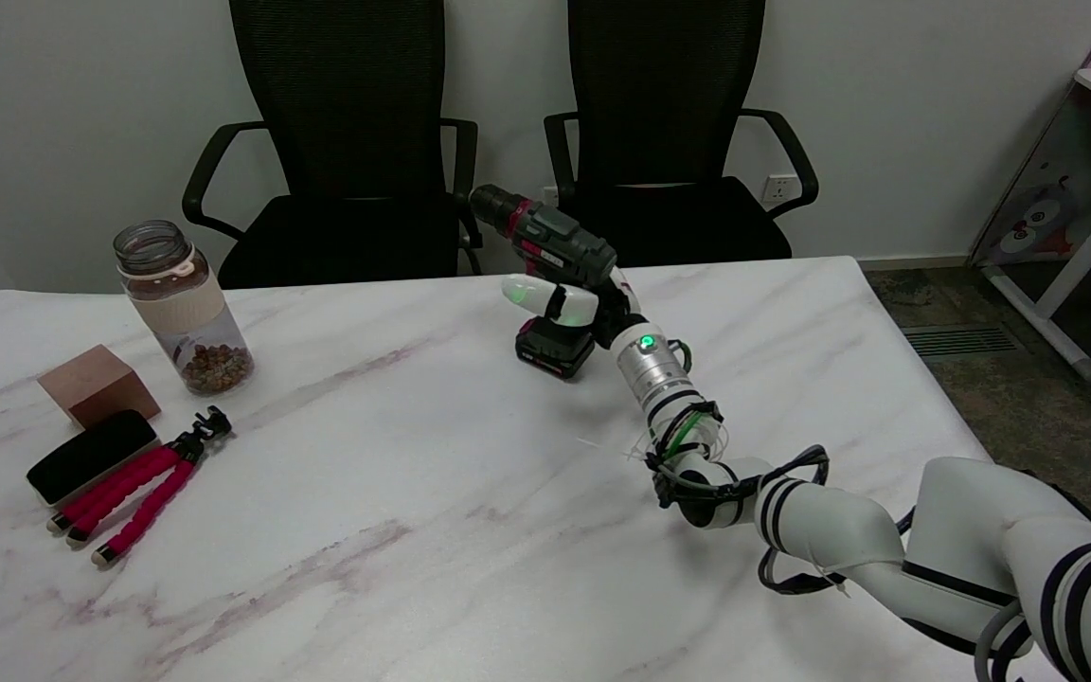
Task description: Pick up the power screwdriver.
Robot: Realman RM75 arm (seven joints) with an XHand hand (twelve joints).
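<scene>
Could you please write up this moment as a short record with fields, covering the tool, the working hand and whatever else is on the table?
tool: power screwdriver, upright, chuck pointing to the picture's left
battery base: on or just above the table; contact unclear
right hand: open around the screwdriver's handle, not yet closed on it
left side of table: glass jar, wooden block, black case, red-legged mini tripod
behind table: two black office chairs

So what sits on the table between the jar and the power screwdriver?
Nothing: in the head view the marble table is bare between the jar and the power screwdriver, which the right hand has not yet gripped.
</scene>
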